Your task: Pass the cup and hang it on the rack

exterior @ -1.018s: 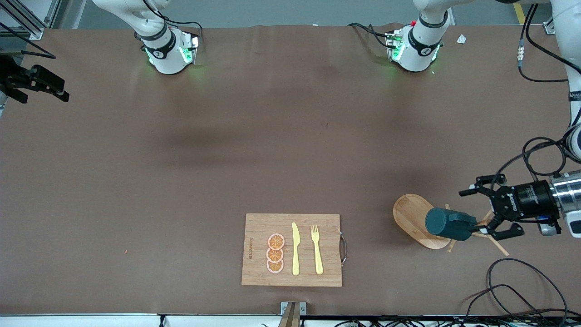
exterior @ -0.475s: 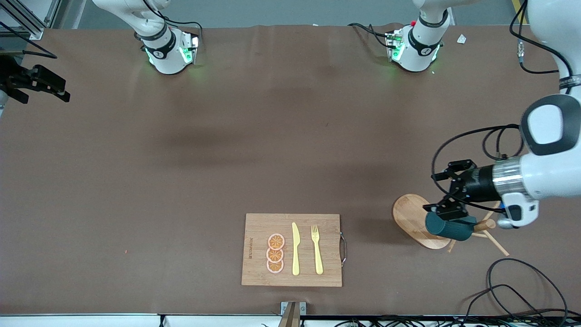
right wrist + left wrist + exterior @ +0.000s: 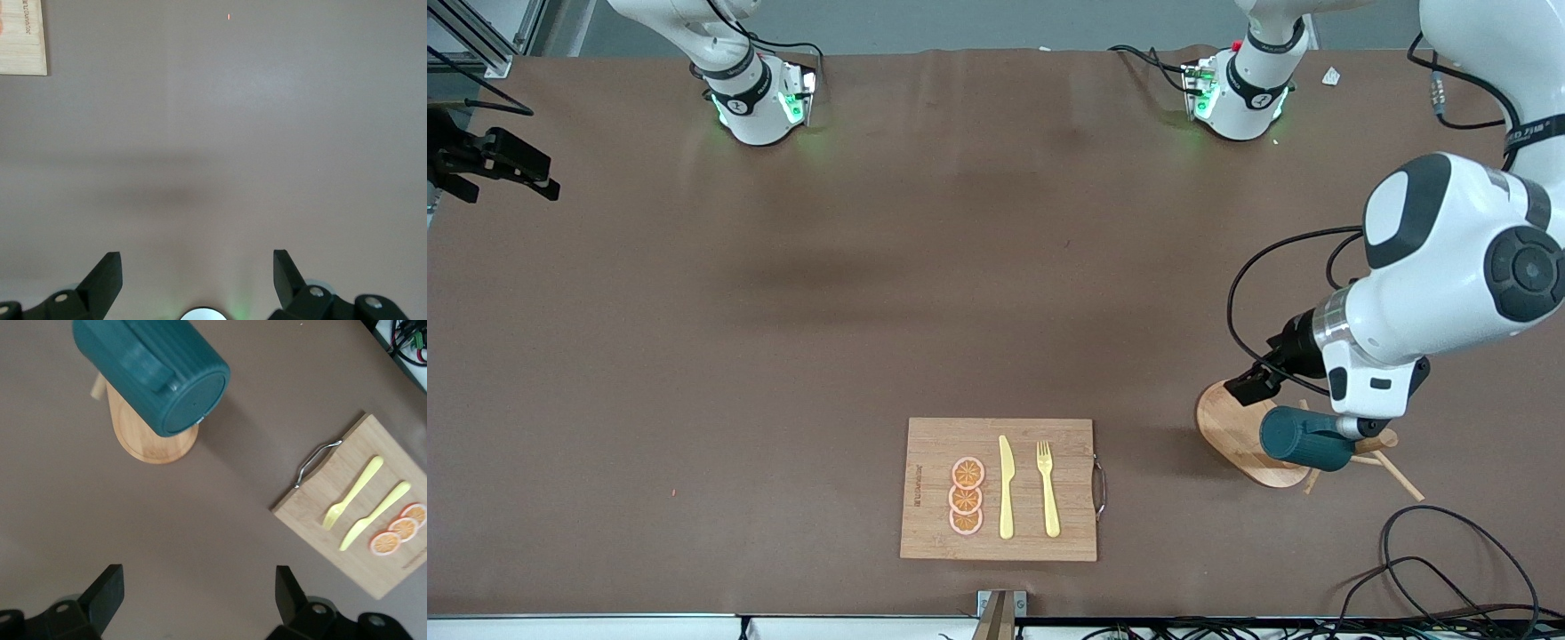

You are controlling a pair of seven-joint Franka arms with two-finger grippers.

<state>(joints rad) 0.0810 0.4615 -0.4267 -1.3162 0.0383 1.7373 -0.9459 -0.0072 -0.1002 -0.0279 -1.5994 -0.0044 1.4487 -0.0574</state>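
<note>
A brown table (image 3: 925,284) fills the front view. The left arm (image 3: 1449,258) reaches over its own end of the table, and the left gripper (image 3: 1258,380) hangs above the rack's oval base, its fingers (image 3: 107,590) spread wide with nothing between them. The right gripper (image 3: 494,164) waits over the table's edge at the right arm's end, well apart from everything; its fingers (image 3: 110,273) are also spread wide and empty above bare table.

A wooden cutting board (image 3: 934,444) with a metal handle lies near the front camera, about midway between the two ends. On it sit a yellow knife (image 3: 1006,489) and a yellow fork (image 3: 1048,489) side by side, with three orange slices (image 3: 967,496) stacked in a row beside the knife.

The rack (image 3: 1232,431) stands toward the left arm's end, about as near the camera as the board. The cup (image 3: 1303,439) hangs on one of its pegs, lying sideways above the base, free of the gripper.
</note>
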